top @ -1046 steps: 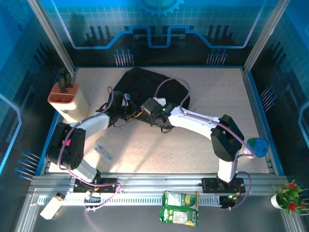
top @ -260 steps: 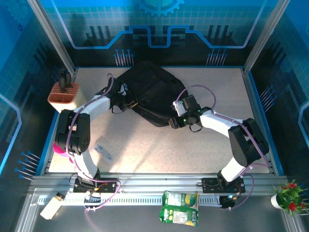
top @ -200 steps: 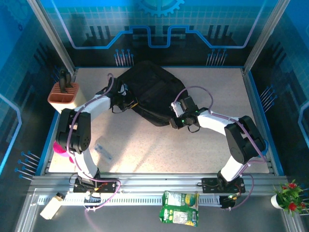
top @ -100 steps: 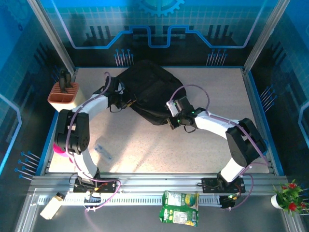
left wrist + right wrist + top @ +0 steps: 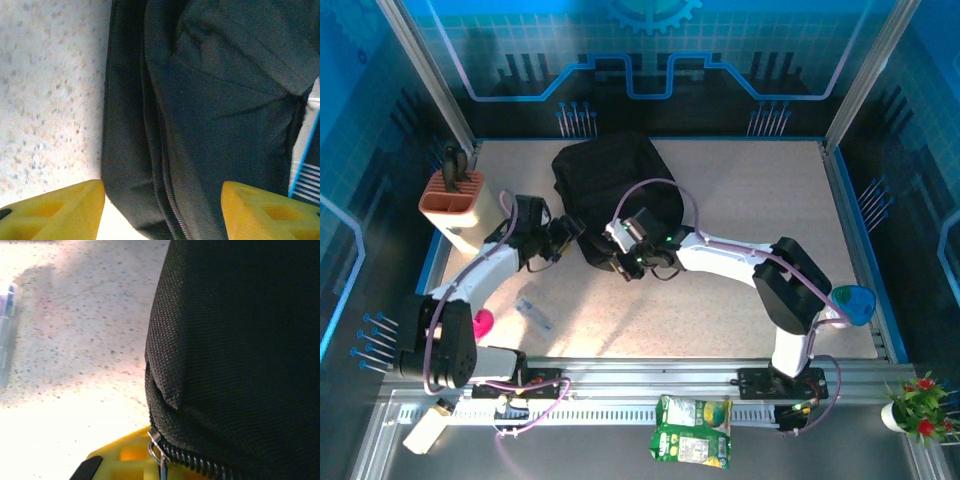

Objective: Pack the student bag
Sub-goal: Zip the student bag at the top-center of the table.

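Note:
The student bag (image 5: 610,185) is a large black fabric backpack lying at the back middle of the table. My left gripper (image 5: 567,237) sits just off the bag's near-left edge. In the left wrist view it (image 5: 162,215) is open, its yellow fingertips (image 5: 55,210) wide apart, with the bag's seam and zip (image 5: 165,165) between them, not gripped. My right gripper (image 5: 620,262) is at the bag's near edge. In the right wrist view the bag (image 5: 240,340) looms close, and the right gripper (image 5: 160,467) is shut on the metal zip pull (image 5: 159,452) against a yellow finger (image 5: 125,460).
An orange-topped beige holder (image 5: 455,205) stands at the left edge. A small clear item (image 5: 535,313) and a pink thing (image 5: 480,322) lie on the near-left table. A blue-green object (image 5: 855,300) sits at the right edge. A green packet (image 5: 692,430) lies off the table front.
The bag has slid and turned to the left with my right gripper, which closed on the zip pull. My left gripper let go, opened and drew back toward the near left.

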